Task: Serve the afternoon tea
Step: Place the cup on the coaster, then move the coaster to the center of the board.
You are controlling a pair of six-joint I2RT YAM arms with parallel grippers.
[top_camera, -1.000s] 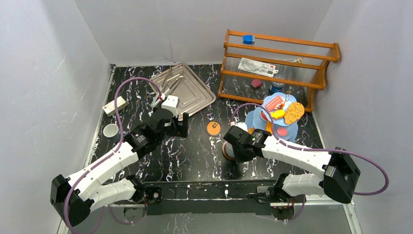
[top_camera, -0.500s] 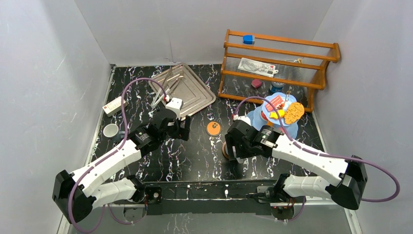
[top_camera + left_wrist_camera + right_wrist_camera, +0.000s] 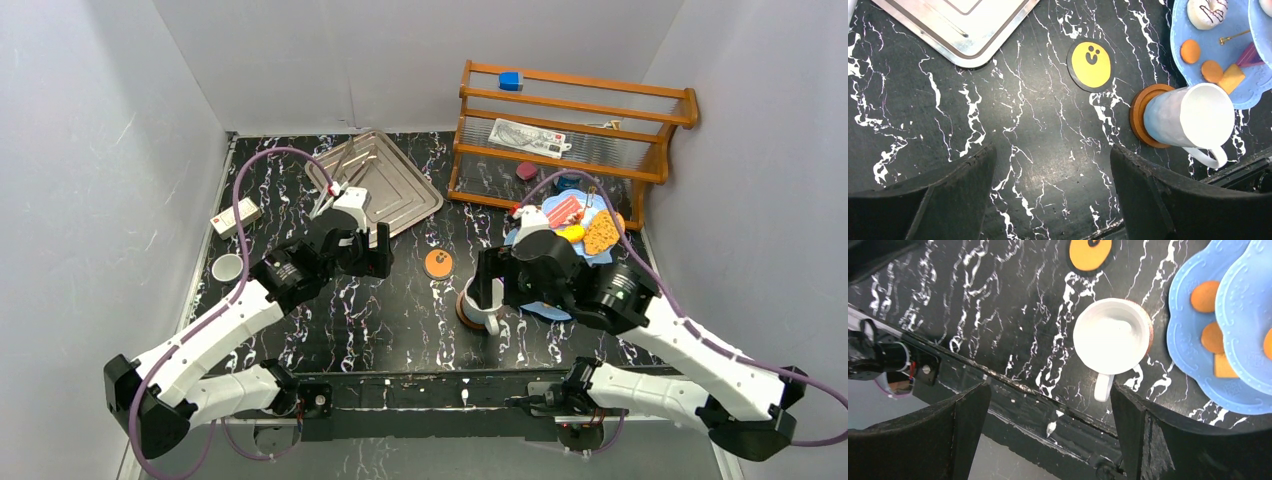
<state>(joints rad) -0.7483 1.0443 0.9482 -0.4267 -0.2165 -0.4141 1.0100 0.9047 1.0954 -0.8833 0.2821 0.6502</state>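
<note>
White mug (image 3: 1111, 336) sits upright on brown saucer (image 3: 1137, 115), near edge of table, handle toward the arm bases, just beside the light-blue stand (image 3: 1180, 350). Pastries on the tiers, donut (image 3: 1205, 11) on the bottom one

Right gripper (image 3: 1049, 390) hovers above the mug, jaws wide, nothing held. Left gripper (image 3: 1052, 149) also wide and empty, over bare table between the silver tray (image 3: 400, 190) and the mug

Grey mug (image 3: 227, 267) is well apart at the far left edge. Orange smiley disc (image 3: 1090, 64) lies bare between tray and white mug, probably the seat for the second cup

Step looks like clearing off the placed mug. To do it well: lift the right arm straight up, keep the fingers off rim and handle, don't swing into the stand. For the left: come down over the grey mug from above, pinch the wall, carry it level, centre it on the disc
</note>
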